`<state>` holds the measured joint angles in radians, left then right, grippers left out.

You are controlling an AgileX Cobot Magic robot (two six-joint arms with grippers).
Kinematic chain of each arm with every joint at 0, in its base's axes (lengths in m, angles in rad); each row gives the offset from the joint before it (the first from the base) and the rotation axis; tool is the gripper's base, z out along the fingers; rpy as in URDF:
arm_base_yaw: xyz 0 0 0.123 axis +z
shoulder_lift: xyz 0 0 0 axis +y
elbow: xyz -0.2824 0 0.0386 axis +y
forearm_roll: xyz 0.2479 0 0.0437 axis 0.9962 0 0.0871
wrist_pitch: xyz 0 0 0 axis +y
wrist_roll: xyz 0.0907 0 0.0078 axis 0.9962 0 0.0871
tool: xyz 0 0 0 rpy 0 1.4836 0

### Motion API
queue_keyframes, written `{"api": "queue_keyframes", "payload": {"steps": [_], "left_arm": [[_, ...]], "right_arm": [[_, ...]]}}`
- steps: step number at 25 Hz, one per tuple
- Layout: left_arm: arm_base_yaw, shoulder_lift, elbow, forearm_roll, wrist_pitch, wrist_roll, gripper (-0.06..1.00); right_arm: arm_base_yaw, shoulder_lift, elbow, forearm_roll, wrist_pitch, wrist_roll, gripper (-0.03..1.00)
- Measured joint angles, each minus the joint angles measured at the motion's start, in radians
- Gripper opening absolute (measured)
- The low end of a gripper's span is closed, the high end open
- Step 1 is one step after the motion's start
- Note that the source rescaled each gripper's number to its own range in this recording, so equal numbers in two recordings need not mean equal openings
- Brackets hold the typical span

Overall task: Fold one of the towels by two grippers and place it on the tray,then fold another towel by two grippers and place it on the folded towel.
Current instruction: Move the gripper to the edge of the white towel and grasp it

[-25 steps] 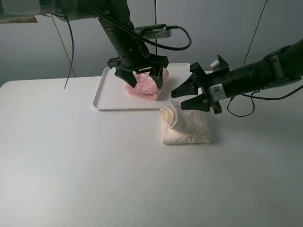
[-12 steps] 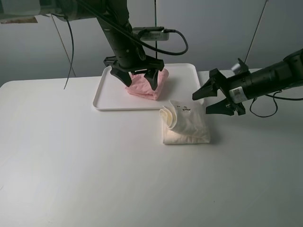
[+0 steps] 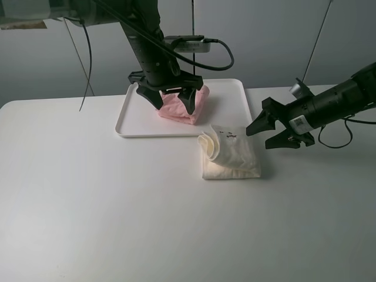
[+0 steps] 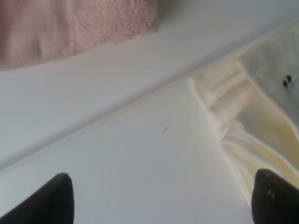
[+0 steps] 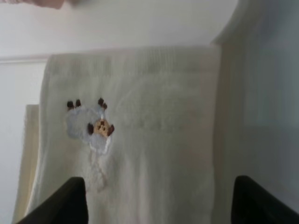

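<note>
The pale pink towel lies folded on the white tray at the back. My left gripper hangs open just over the towel, gripping nothing. The cream-white towel lies folded on the table just in front of the tray's right corner, its left end rolled up. In the right wrist view a small embroidered animal marks the cream towel. My right gripper stands open just right of that towel, clear of it. The left wrist view shows the pink towel, the tray's rim and the cream towel.
The white table stretches wide to the front and left. Black cables hang behind the left arm, and a thin rod leans at the back right.
My right gripper has drawn back to the right, away from the cream towel, and its jaws have spread wider. The left gripper has shifted slightly left over the pink towel.
</note>
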<state>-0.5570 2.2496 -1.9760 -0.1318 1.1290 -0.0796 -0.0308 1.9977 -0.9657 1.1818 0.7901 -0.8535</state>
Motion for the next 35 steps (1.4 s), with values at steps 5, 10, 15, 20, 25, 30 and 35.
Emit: {"api": "queue_keyframes", "payload": {"steps": [5, 10, 15, 20, 25, 30, 35], "left_arm": [[0.0, 0.0, 0.0, -0.002, 0.002, 0.001, 0.99], [0.0, 0.0, 0.0, -0.004, 0.009, 0.001, 0.99], [0.0, 0.0, 0.0, -0.004, 0.011, 0.001, 0.99], [0.0, 0.0, 0.0, -0.004, 0.016, 0.017, 0.99], [0.0, 0.0, 0.0, -0.004, 0.022, 0.023, 0.99], [0.0, 0.0, 0.0, -0.016, 0.028, 0.044, 0.99], [0.0, 0.0, 0.0, -0.02, 0.037, 0.052, 0.99]], "right_arm": [[0.035, 0.0, 0.0, -0.011, -0.037, 0.004, 0.7], [0.068, 0.0, 0.0, -0.018, -0.089, 0.022, 0.8], [0.073, 0.0, 0.0, -0.031, -0.108, 0.062, 0.8], [0.096, 0.0, 0.0, -0.076, -0.11, 0.101, 0.8], [0.105, 0.003, 0.0, -0.093, -0.112, 0.13, 0.8], [0.138, 0.041, 0.0, -0.082, -0.105, 0.14, 0.79], [0.145, 0.061, 0.0, -0.044, -0.092, 0.14, 0.78]]}}
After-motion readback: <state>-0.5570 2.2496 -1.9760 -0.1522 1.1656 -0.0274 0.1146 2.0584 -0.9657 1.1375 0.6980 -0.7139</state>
